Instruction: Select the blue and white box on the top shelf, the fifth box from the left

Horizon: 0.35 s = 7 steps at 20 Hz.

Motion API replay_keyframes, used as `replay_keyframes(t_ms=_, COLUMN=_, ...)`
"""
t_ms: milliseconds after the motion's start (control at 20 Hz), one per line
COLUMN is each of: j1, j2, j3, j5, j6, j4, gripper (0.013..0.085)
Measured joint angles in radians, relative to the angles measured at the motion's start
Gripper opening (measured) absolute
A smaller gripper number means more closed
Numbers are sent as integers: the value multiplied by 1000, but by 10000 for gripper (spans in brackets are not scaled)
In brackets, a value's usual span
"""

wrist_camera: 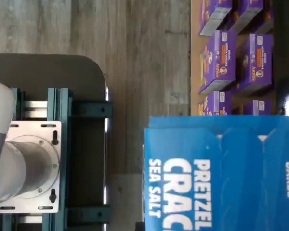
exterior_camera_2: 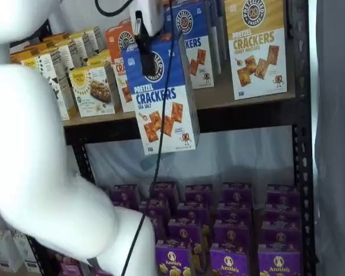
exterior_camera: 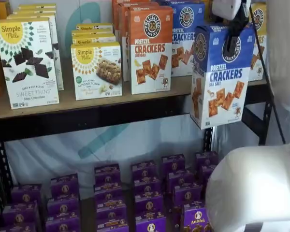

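While its black fingers clamp the top, the gripper [exterior_camera: 233, 30] holds the blue and white box [exterior_camera: 221, 72] out before the top shelf [exterior_camera: 96, 108]; only the wrist view shows grey floor [wrist_camera: 135, 43].

light: bright, even, soft shadows under the top shelf [exterior_camera: 111, 113] | blur: white arm [exterior_camera_2: 40, 172] nearest cameras, mild | glare: bright spot on the black shelf edge and shine along the base's metal edge, wrist view
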Motion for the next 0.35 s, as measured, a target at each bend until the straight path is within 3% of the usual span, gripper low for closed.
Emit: replay_keyframes(t_ms=350, j1=-13, j2=-31, j3=51, j5=-12, j6=-16, j4=-4, gripper=610)
